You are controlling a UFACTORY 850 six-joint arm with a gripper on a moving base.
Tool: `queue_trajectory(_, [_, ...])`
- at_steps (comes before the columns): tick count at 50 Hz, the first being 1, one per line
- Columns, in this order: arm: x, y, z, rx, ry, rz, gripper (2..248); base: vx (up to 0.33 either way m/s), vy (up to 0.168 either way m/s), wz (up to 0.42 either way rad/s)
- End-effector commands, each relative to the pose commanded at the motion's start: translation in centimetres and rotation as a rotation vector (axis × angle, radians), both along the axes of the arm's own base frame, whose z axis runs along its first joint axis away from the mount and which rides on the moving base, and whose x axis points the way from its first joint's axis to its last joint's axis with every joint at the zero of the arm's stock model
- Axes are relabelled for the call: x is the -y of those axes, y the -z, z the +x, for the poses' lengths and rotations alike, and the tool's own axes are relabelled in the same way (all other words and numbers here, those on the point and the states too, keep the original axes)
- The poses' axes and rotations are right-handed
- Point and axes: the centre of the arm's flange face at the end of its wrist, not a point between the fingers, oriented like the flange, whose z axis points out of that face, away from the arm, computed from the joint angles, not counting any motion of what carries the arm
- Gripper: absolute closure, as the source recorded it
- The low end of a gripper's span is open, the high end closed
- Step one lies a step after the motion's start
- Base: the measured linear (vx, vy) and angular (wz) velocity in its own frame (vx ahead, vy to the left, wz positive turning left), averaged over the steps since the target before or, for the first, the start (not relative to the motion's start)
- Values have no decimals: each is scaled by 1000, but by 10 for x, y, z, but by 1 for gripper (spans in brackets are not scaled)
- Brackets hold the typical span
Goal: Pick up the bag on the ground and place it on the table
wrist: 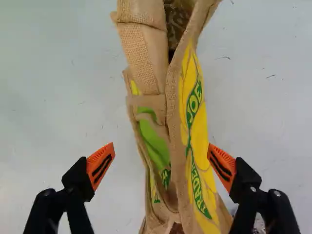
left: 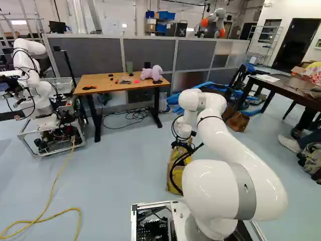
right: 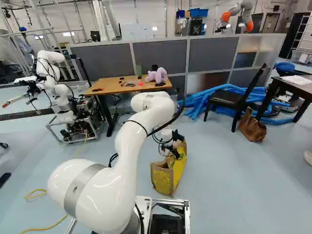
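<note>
- One gripper, its fingers spread wide, is at the top of the bag, with a finger at either side.
- Its orange pads stand well apart; the one by the bag's yellow side looks close, but I cannot tell whether it touches.
- The bag stands on the floor.
- Farther ahead, the wooden table bears a purple plush toy.

The wrist view's edge cuts off both ends of the bag (its inside is mostly hidden, too). In the left base view, the arm hides part of it. The dark bench runs out of both base views.
</note>
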Motion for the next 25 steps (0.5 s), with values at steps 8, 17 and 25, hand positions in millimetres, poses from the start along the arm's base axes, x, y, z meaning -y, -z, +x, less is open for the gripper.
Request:
queue_trajectory(8, [0, 12, 0, -1, -1, 0, 3, 0, 0, 0])
queue_trajectory(17, [0, 26, 0, -2, -1, 0, 3, 0, 0, 0])
queue_trajectory(25, [0, 38, -1, -2, -1, 0, 3, 0, 0, 0])
